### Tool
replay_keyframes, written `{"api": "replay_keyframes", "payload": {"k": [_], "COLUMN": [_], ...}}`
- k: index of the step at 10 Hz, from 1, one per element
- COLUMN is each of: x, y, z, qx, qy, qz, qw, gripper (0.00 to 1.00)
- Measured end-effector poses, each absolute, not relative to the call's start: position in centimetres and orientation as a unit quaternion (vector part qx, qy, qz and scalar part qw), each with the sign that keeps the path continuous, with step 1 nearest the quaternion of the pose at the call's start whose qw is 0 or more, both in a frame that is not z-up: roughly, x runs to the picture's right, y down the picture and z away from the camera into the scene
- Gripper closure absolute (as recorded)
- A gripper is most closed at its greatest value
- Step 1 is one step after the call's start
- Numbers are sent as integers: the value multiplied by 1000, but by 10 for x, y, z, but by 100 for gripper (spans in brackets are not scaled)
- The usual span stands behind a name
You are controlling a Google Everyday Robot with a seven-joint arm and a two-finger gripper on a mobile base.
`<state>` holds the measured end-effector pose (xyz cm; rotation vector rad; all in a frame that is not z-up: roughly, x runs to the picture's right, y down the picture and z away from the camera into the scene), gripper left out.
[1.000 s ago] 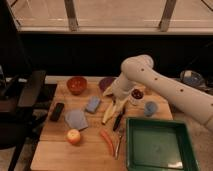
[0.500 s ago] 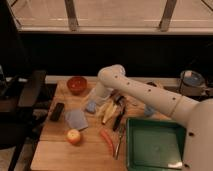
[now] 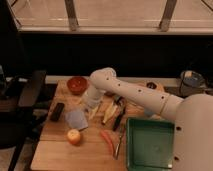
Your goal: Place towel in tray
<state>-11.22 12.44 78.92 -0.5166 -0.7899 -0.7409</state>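
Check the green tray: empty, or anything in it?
Empty: the green tray shows only its bare floor. The gripper is down over the wooden board, away from the tray.

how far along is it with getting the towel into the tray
Done: nothing yet; the green tray holds no towel. In hand: the gripper is low over the wooden table, just right of the grey-blue cloth, apparently the towel, which lies flat. Left: grasp it, lift, carry it right to the tray, release.

Hand [image 3: 91,103] btw bowl [image 3: 77,85] & towel [image 3: 77,119]
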Motion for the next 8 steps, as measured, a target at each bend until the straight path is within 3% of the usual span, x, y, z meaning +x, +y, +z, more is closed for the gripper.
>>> {"api": "replay_keyframes", "payload": {"k": [8], "x": [-144], "y": [169], "z": [832], "qx": [-302], "qy": [-388], "qz": [-387], "qw": [780], "gripper": [35]}}
